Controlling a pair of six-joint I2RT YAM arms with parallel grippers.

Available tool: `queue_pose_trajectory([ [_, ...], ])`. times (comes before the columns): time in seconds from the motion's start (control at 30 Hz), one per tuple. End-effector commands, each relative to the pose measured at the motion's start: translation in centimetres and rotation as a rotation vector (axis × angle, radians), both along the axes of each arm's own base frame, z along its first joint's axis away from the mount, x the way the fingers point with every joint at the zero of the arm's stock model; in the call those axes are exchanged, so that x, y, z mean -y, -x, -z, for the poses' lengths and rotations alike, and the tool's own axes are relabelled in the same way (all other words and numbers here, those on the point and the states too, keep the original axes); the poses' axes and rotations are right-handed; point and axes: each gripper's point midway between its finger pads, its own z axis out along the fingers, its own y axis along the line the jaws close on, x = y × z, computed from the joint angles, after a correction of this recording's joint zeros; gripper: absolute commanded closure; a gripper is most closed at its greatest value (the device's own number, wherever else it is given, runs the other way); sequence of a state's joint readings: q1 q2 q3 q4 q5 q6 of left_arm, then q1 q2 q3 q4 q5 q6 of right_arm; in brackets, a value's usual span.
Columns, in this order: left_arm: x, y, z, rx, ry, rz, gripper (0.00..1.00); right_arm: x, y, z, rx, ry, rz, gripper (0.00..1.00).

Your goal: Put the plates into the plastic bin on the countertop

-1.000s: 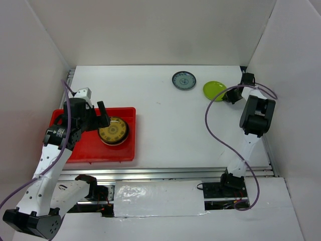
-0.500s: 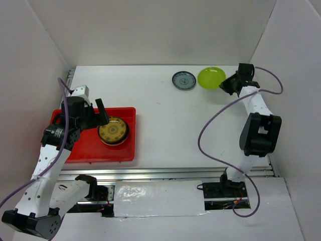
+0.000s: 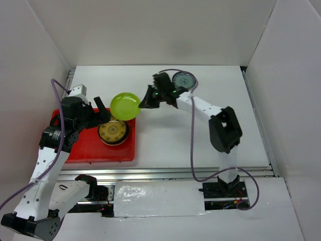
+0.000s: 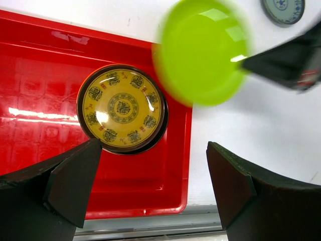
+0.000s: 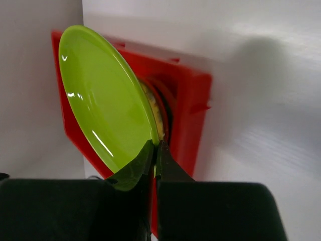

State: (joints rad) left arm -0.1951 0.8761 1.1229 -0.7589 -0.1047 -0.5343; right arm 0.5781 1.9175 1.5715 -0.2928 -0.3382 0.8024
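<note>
— How full is the plastic bin?
— It holds the brown-yellow plate.
— What's left?
— The lime plate, rim pinched in the right gripper, hangs over the bin's edge. The blue-grey plate sits on the countertop. The left gripper gapes empty.

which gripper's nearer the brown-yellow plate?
Left. Left gripper hangs open over the brown-yellow plate; right gripper, shut on the lime green plate, is off the red bin's corner.
</note>
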Motion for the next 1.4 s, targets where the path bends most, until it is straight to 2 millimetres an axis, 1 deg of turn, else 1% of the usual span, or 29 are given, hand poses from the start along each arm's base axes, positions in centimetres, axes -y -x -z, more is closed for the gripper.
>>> queue_pose_trajectory([
  [0.0,0.8,-0.1,-2.9,0.085,0.061,0.011,0.01,-5.9,1.5,-1.9,0.020,-0.038,-0.106,1.00],
  [0.2,0.4,0.4,-2.7,0.082,0.042,0.006,0.01,-10.4,3.8,3.4,-0.068,-0.003,-0.177,1.00],
  [0.37,0.3,0.4,-2.3,0.069,0.035,0.011,0.01,-11.5,5.1,3.9,-0.064,0.000,-0.192,1.00],
  [0.43,0.4,0.4,-1.9,0.063,0.033,0.017,0.01,-11.5,5.3,3.3,-0.049,-0.002,-0.198,0.79],
  [0.47,0.4,0.4,-1.9,0.061,0.031,0.017,0.01,-11.6,5.5,3.2,-0.043,-0.005,-0.202,0.58],
  [0.5,0.4,0.4,-1.7,0.058,0.030,0.017,0.01,-11.5,5.8,2.4,-0.031,-0.014,-0.206,0.23],
  [0.53,0.4,0.4,-1.6,0.059,0.029,0.019,0.01,-11.6,6.1,2.1,-0.018,-0.032,-0.217,0.02],
  [0.57,0.5,0.4,-1.4,0.052,0.028,0.024,0.01,-11.5,6.5,0.1,0.003,-0.070,-0.228,0.00],
  [0.63,0.6,0.3,-1.3,0.056,0.032,0.029,0.01,-10.8,6.7,-0.9,0.027,-0.104,-0.225,0.00],
  [0.67,0.7,0.3,-1.2,0.054,0.033,0.036,0.01,-9.9,6.6,-3.3,0.064,-0.133,-0.209,0.00],
  [0.73,1.1,-0.3,-1.1,0.060,0.044,0.045,0.01,-7.8,6.1,-3.5,0.081,-0.121,-0.152,0.00],
  [0.77,1.5,-0.5,-1.0,0.058,0.054,0.060,0.01,-6.0,5.6,-6.1,0.127,-0.148,-0.115,0.00],
  [0.83,2.3,-1.8,-0.8,0.059,0.074,0.078,0.01,-3.2,5.2,-5.6,0.133,-0.140,-0.057,0.00],
  [0.87,2.5,-2.4,-1.1,0.064,0.078,0.082,0.01,-1.6,5.4,-8.0,0.176,-0.166,-0.031,0.00],
  [0.9,3.1,-2.9,-1.2,0.065,0.094,0.104,0.01,0.8,4.3,-7.9,0.182,-0.153,0.027,0.00],
  [0.93,3.8,-4.0,-0.6,0.041,0.106,0.115,0.01,3.2,4.2,-6.2,0.164,-0.105,0.089,0.00],
  [0.97,4.5,-5.2,-1.6,0.081,0.126,0.135,0.01,5.4,4.4,-8.0,0.205,-0.108,0.137,0.00],
  [1.0,5.7,-6.0,-2.0,0.091,0.154,0.178,0.01,8.2,3.6,-7.6,0.211,-0.080,0.211,0.00],
  [1.03,6.8,-7.7,-0.7,0.052,0.173,0.196,0.01,10.8,4.0,-5.2,0.180,-0.009,0.284,0.00],
  [1.07,8.4,-9.5,-2.7,0.118,0.198,0.240,0.01,13.0,4.6,-6.6,0.222,-0.008,0.330,0.00],
  [1.1,9.2,-10.8,-2.7,0.119,0.207,0.262,0.01,14.4,4.9,-6.0,0.223,0.011,0.359,0.00],
  [1.13,10.9,-13.1,-0.1,0.036,0.240,0.295,0.01,17.0,5.4,-4.1,0.190,0.052,0.406,0.00],
  [1.17,12.3,-15.2,-1.9,0.083,0.269,0.333,0.01,18.5,6.3,-5.5,0.233,0.039,0.423,0.00],
  [1.2,13.2,-16.7,-1.6,0.072,0.278,0.345,0.01,19.5,6.8,-5.3,0.240,0.044,0.438,0.00],
  [1.23,14.5,-19.2,2.2,-0.020,0.286,0.332,0.01,20.5,7.5,-4.0,0.226,0.060,0.450,0.00],
  [1.27,16.2,-21.3,0.0,0.021,0.305,0.365,0.01,22.6,7.5,-5.0,0.268,0.057,0.497,0.00],
  [1.3,17.5,-23.5,4.0,-0.058,0.314,0.374,0.01,23.7,7.6,-4.7,0.261,0.061,0.520,0.00],
  [1.33,19.3,-24.4,4.1,-0.070,0.361,0.422,0.01,24.6,8.0,-4.1,0.237,0.067,0.528,0.00],
  [1.37,21.1,-26.6,0.9,0.011,0.388,0.468,0.01,25.5,8.2,-4.3,0.228,0.044,0.527,0.00],
])
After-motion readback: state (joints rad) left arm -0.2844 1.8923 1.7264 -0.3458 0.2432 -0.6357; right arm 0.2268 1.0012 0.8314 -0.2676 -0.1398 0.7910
